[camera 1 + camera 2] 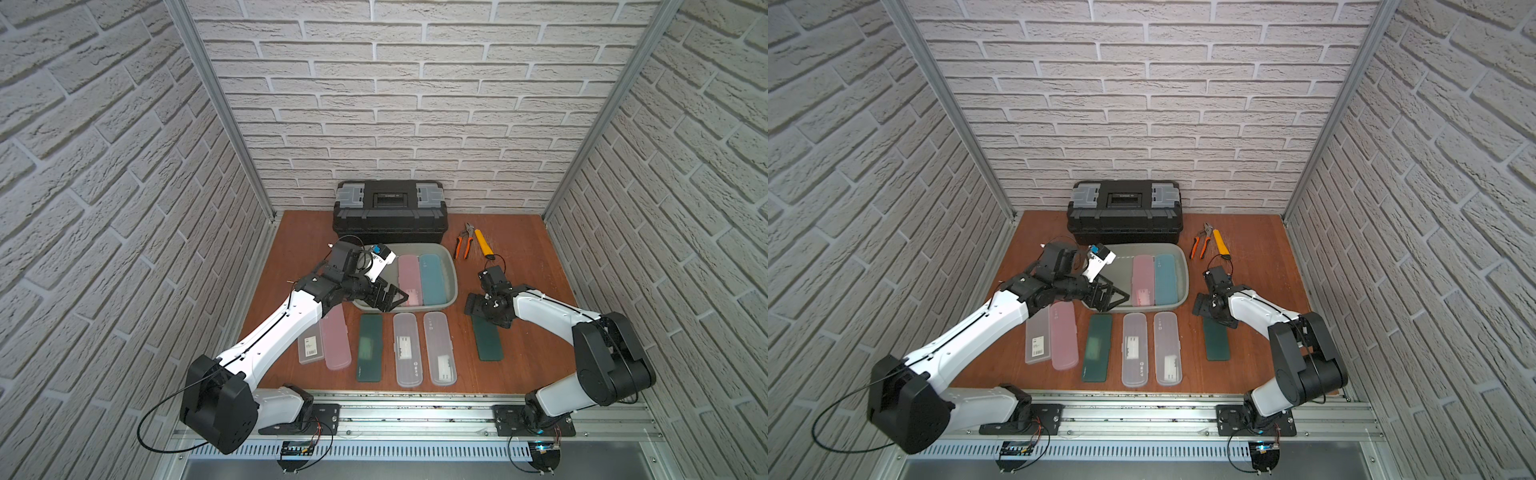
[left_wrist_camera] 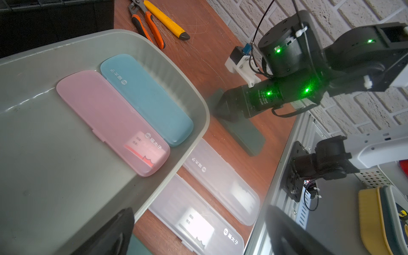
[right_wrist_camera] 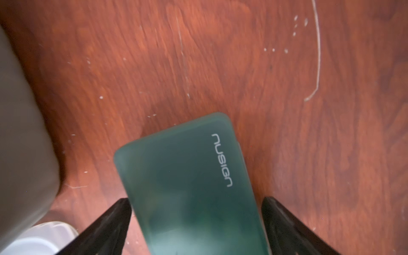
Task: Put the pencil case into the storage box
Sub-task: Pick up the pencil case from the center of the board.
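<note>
The right gripper (image 3: 196,199) hangs over the green case (image 1: 488,343), fingers (image 3: 110,220) wide apart, one by each long side. The case lies flat on the table (image 1: 523,266), near the box (image 1: 453,274). It looks light, hard and smooth, so it may slip. Best pinch it across the narrow way. The left gripper (image 1: 392,299) gapes empty over the box.

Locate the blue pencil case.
In both top views, the blue pencil case lies flat inside the storage box, along its right wall, beside the pink pencil case.
</note>
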`<state>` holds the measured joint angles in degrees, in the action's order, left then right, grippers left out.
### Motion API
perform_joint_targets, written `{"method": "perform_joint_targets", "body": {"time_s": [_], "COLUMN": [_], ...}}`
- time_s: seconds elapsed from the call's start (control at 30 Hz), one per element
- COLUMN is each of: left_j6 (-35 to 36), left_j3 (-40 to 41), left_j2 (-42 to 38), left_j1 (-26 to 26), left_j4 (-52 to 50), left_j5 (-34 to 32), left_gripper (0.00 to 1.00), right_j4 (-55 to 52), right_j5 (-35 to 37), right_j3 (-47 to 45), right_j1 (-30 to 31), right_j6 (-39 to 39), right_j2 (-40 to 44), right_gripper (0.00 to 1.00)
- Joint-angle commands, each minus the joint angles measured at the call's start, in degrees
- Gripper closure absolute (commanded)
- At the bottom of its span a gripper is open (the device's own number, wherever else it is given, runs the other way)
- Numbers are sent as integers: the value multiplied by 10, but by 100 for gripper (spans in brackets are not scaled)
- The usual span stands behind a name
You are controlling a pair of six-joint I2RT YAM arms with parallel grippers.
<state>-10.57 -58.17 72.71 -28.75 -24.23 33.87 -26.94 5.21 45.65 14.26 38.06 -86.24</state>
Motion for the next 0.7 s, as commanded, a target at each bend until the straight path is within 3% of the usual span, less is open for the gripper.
{"method": "perform_joint_targets", "body": {"time_s": [0.0, 0.2, 0.43, 0.67], "left_j6": [6, -16, -35, -36], "left_j3": [-2, 4, 2, 6], "left_j2": [-13, -12, 2, -4], "left_j1": [-1, 20, 52, 53], "left_j4": [2, 24, 36, 40], "left_j5": [-2, 21, 53, 51], "left_gripper": [2, 1, 2, 1], "right_j4": [-46, -101, -158, -164], "right_j5": [20, -15, 15, 4], "right_j3": [1, -28, -60, -89], "right_j1": [5, 23, 74, 83], "right_j6": [-28, -58, -41, -33], "right_j2": [53, 93, 125, 150], "right_gripper": [0, 0, 0, 0]}}
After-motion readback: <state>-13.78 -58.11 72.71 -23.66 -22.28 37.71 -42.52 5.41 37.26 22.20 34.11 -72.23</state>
